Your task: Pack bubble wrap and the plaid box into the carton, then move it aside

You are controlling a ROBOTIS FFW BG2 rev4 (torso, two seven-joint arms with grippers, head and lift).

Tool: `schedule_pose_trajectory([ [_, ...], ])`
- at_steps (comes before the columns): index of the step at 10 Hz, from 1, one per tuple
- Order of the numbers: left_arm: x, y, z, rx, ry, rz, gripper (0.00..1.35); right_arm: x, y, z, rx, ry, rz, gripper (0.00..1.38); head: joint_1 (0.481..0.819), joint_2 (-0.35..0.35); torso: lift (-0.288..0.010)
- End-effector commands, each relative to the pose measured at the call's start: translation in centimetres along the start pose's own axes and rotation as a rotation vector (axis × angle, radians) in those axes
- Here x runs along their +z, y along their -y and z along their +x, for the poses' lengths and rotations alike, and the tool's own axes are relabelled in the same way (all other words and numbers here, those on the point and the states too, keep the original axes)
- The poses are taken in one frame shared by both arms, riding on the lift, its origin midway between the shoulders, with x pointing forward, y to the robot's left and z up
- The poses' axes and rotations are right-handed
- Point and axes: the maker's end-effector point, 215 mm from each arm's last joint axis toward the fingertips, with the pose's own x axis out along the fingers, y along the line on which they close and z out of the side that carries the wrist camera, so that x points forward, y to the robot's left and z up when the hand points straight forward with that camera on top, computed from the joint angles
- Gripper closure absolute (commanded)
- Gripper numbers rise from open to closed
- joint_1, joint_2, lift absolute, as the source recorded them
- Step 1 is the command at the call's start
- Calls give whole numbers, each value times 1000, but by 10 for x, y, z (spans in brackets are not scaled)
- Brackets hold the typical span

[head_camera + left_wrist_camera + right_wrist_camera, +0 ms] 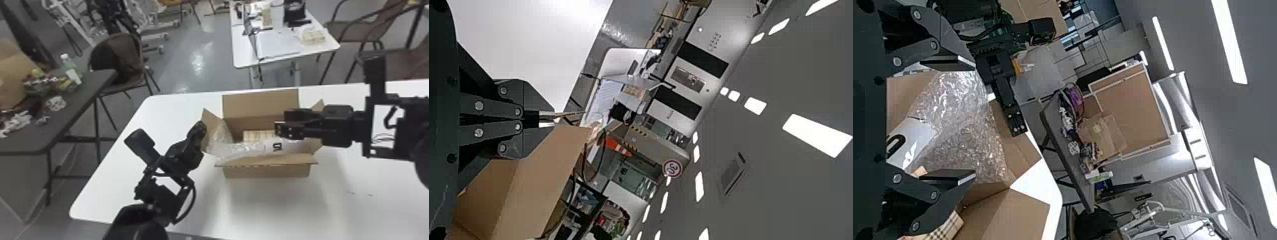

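Observation:
The open carton [268,170] stands on the white table, its flaps spread. Inside, toward the back, lies the plaid box [255,135], partly covered; its corner [948,229] shows in the right wrist view. Bubble wrap [237,150] with a white printed piece fills the front and left of the carton. My left gripper [200,126] is shut beside the carton's left flap; in its wrist view the gripper [547,119] has its tips close together near a cardboard flap [541,180]. Over the carton's right side is my right gripper [278,129]; the open gripper [973,120] faces the bubble wrap [965,120].
To the left is a dark table [79,99] bearing a bowl and a bottle, with a brown chair [119,63] behind it. Another white table [239,57] with papers stands farther back. Bare white tabletop [274,210] lies before the carton.

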Motion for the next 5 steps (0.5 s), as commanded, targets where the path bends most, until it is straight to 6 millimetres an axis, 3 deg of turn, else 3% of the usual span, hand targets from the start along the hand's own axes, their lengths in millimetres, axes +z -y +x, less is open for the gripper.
schedule_pose_trajectory([
  [1,0,-1,0,3,0,-1,1214,19,4,-10,-31,64,-56,493,642,336,-166],
  [2,1,-4,-1,9,2,2,1214,24,23,-39,-151,79,-104,493,633,329,-166],
  [3,4,-8,-2,16,6,6,1214,11,51,-85,-342,64,-135,496,628,318,-166],
  [5,7,-22,-11,45,18,12,1213,-52,85,-184,-665,76,-85,509,642,226,-166],
])
